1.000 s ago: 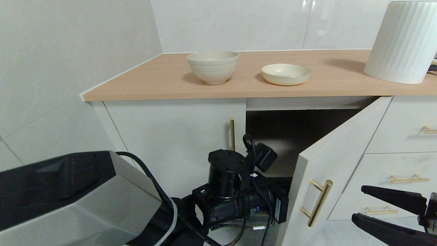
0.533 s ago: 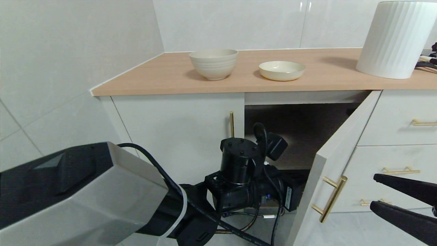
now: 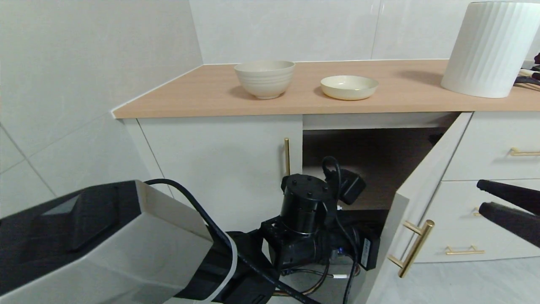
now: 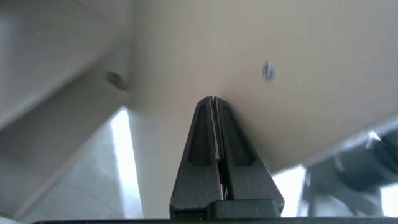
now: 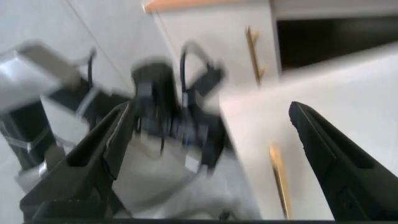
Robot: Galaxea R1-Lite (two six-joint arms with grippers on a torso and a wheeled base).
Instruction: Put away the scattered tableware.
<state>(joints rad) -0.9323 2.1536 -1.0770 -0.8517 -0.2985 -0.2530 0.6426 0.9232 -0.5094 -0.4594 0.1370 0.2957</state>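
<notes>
A ribbed cream bowl and a shallow cream dish stand side by side on the wooden countertop. Below them a cabinet door with a gold handle hangs open. My left arm's wrist is low in the cabinet opening, behind that door. My left gripper is shut with nothing in it, its tips against the door's pale inner face. At the right edge my right gripper is open in front of the drawers, holding nothing. The right wrist view has the right gripper facing the door.
A tall white ribbed container stands on the counter at the right, with dark utensils beside it. A closed cabinet door is left of the opening. Drawers with gold handles are at the right. A tiled wall bounds the left side.
The head camera shifted early on. Since then my left wrist has moved a little right, the door has swung slightly wider, and my right gripper has risen.
</notes>
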